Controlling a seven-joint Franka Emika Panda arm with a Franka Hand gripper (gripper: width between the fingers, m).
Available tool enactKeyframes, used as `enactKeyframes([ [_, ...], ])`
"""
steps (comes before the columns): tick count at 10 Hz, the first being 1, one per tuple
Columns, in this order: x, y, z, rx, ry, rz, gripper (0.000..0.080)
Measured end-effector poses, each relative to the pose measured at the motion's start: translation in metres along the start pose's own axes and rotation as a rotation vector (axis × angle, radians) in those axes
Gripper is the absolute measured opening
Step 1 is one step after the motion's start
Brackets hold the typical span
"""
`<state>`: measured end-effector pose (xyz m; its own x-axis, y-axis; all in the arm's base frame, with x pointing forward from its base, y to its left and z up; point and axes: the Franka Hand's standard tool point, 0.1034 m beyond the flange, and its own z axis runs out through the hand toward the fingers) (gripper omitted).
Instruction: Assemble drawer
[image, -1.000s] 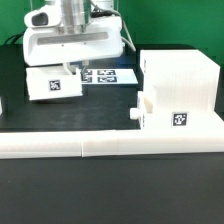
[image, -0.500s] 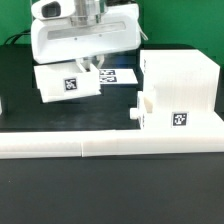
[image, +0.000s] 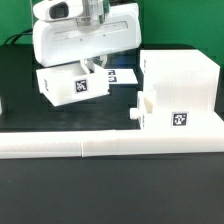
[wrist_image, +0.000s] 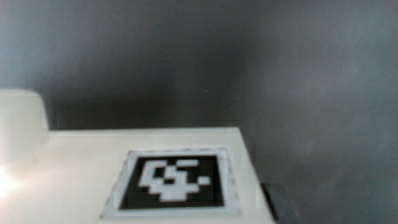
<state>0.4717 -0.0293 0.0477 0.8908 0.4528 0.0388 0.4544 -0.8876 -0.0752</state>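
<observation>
Gripping the small tray (image: 68, 86), jaws clamped on its top wall near the end toward the exterior view's right.
Tray is about level over the black desk (image: 20, 115), long axis running across the view, right end farther away, its square black-and-white tag (image: 78, 87) facing the camera. Big shell (image: 185, 72) stands apart at the exterior view's right, second tray (image: 165, 118) low at its front, knob (image: 136, 113) pointing left.

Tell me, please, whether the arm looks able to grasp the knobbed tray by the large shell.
Probably not yet: nothing stands over the knobbed tray, but the tool seems shut on the other tray, held about level off the table, so it would need to set that down first.
</observation>
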Motion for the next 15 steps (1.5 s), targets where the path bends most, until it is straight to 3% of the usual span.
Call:
enactKeyframes([
  [1, 0.003, 0.001, -0.001, 0.005, -0.013, -0.112, 0.0044],
  [3, 0.025, 0.005, -0.007, -0.002, -0.023, -0.26, 0.0044],
  [5, 0.032, 0.009, -0.011, -0.011, -0.036, -0.444, 0.0044],
  [13, 0.027, 0.019, -0.008, 0.011, -0.074, -0.976, 0.0044],
  [15, 0.027, 0.019, -0.007, 0.013, -0.075, -0.978, 0.0044],
])
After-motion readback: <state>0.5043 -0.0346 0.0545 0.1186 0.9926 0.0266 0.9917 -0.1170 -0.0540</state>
